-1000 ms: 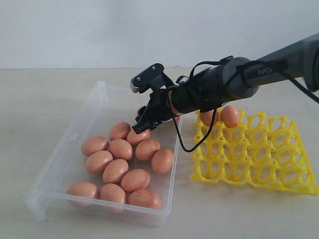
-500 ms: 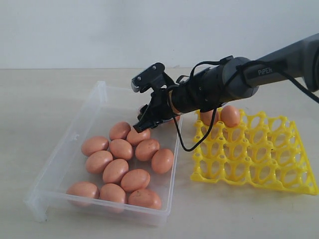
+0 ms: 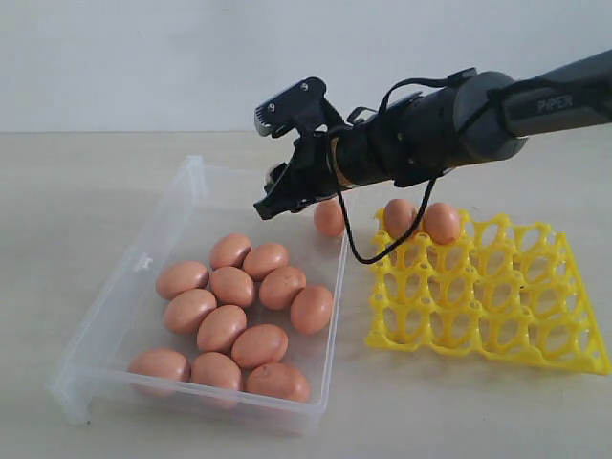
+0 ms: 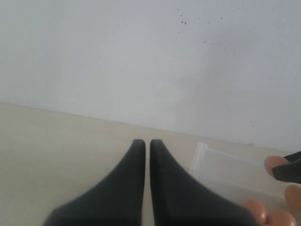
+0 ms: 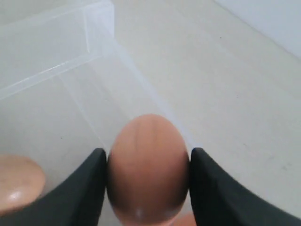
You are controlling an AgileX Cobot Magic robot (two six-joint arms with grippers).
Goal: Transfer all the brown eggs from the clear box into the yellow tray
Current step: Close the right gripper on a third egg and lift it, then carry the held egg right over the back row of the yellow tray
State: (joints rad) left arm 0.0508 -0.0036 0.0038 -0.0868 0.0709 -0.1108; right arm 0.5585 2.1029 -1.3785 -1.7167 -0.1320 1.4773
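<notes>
1. While the right gripper [image 5: 147,150] clamps one smooth orange-brown egg [image 5: 147,174] between its black fingers above the far part of the large transparent plastic box [image 3: 143,263], about a dozen more brown eggs [image 3: 232,285] lie on that box's floor;
2. the bright yellow plastic lattice tray [image 3: 497,316] sits just beside the box; two eggs [image 3: 442,222] fill cups in its far row;
3. the left gripper [image 4: 143,143], jaws pressed together and empty, stands apart from the box, facing one corner.

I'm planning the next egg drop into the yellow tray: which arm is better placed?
Right. The right gripper holds an egg above the box, next to the tray; the left gripper is shut, empty, outside the box.
</notes>
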